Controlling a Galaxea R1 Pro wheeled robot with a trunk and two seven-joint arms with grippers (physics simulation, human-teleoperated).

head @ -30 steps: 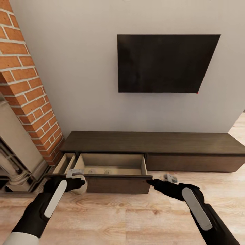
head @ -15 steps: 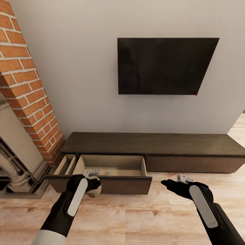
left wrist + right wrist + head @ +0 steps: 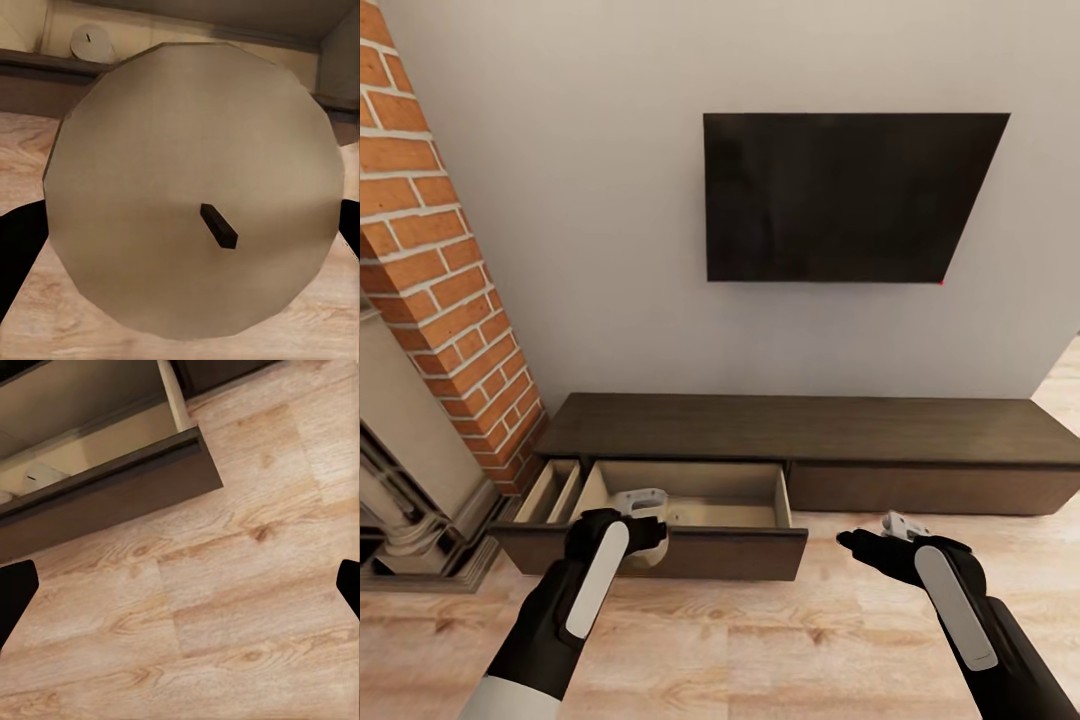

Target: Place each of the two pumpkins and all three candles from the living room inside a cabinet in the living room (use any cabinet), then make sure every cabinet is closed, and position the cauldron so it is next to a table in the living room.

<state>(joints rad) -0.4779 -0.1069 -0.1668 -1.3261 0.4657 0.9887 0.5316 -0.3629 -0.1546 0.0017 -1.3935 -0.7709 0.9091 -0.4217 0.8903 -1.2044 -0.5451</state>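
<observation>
While our left gripper [image 3: 650, 527] pinches a candle [image 3: 195, 202] over the front edge of the cabinet's [image 3: 810, 425] open drawer [image 3: 690, 545], wick end facing the wrist camera, the drawer cavity lies just ahead of the jaws. Another candle [image 3: 91, 43] rests inside. Our right gripper [image 3: 852, 541] hovers above the floor [image 3: 225, 615], empty, fingers spread.

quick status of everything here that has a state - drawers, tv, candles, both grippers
wide drawer: pulled open
narrow drawer: pulled open
right cabinet front: closed
tv: screen dark
held candle: clamped in left gripper, at the wide drawer's front edge
candle in drawer: lying inside
right gripper: jaws open, empty, over floor
</observation>
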